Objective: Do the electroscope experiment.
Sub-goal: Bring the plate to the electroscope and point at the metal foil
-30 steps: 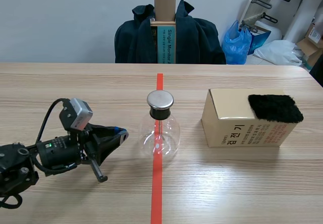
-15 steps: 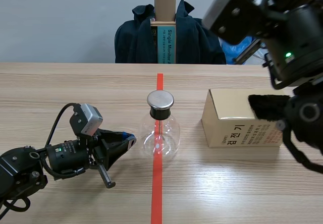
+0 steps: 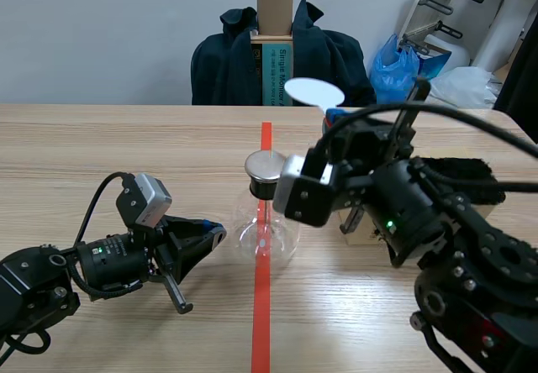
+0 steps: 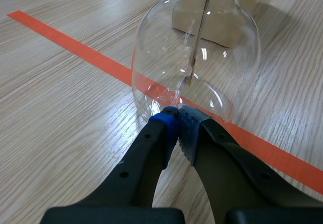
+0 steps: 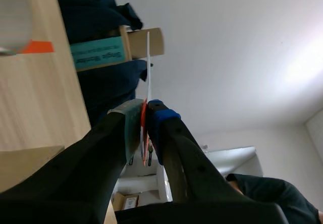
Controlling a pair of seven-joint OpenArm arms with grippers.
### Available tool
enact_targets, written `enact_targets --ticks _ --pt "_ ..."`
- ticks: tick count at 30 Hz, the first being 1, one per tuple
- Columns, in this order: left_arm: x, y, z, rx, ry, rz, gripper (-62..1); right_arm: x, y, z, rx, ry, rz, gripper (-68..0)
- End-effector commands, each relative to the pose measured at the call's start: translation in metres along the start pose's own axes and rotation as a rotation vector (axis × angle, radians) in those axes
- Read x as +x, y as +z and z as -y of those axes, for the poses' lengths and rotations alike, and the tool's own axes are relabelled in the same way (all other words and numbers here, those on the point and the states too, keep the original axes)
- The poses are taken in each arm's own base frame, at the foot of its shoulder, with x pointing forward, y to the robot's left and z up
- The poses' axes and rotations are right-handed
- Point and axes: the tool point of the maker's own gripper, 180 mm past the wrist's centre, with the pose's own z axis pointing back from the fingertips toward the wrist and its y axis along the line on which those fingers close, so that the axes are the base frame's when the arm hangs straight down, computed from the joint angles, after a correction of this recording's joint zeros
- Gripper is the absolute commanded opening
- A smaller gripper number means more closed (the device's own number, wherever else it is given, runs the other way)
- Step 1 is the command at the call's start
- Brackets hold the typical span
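My right gripper [image 5: 146, 107] pinches the white disc [image 3: 313, 92] high; the cap [image 3: 266, 166] lies below, leftward. My left gripper [image 4: 177, 115], closed empty, rests against the flask [image 4: 197, 57].

The left hand [image 4: 177, 115], fingers together, rests just beside the glass flask [image 4: 197, 57].

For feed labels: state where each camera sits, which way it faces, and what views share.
Scene view: between the arms, facing across the table at the flask; both arms show.
Left wrist view: on the left arm, facing the flask's base; left gripper shut.
Right wrist view: on the right arm, tilted upward; right gripper shut on white disc.
Shared: flask, scene and left wrist; disc, scene and right wrist.
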Motion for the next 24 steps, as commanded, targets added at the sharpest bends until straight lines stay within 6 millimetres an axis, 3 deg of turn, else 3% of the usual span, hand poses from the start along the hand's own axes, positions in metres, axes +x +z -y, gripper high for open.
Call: enact_targets --ticks 1,5,13,24 --pt "0.013 -0.005 -0.002 0.000 -0.006 0.046 -57.9 -0.002 -0.002 0.003 -0.014 0.020 0.005 -66.7" --pt "0.013 -0.005 -0.002 0.000 -0.006 0.046 -57.9 -0.008 0.003 -0.011 0.029 0.035 0.001 -66.7" --pt "0.013 -0.005 -0.002 0.000 -0.006 0.046 -57.9 -0.007 0.012 -0.020 0.058 0.044 0.023 -66.7" --pt "0.013 -0.005 -0.002 0.000 -0.006 0.046 -57.9 0.004 0.021 -0.016 0.015 0.054 0.085 -66.7"
